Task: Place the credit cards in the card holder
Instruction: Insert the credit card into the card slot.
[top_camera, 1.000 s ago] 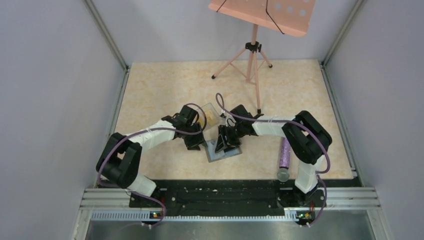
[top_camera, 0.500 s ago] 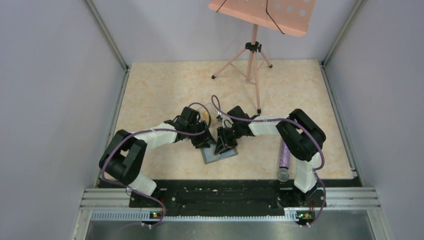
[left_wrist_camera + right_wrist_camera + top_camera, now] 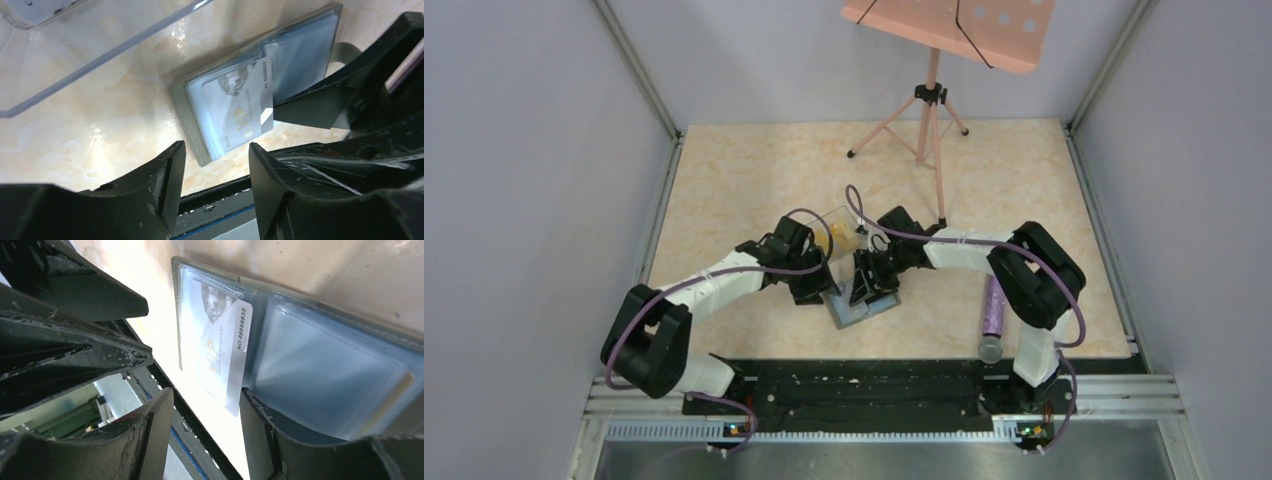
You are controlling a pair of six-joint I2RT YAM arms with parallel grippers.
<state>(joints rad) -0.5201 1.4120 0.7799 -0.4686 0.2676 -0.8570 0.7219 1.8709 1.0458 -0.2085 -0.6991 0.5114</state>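
Left wrist view: card holder (image 3: 192,125) lay open on the desk just ahead of my left fingers (image 3: 155,185), one whitish card (image 3: 240,107) partly sleeved, edge protruding. Left and right fingers (image 3: 280,440) stood apart, holding nothing. Beyond the left fingers, the clear box (image 3: 849,222) held yellow cards (image 3: 828,241); most of the job remained, I judged.

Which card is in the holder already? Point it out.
The whitish card printed VIP, slid into a clear sleeve of the open card holder; the yellow cards lie in the clear box.
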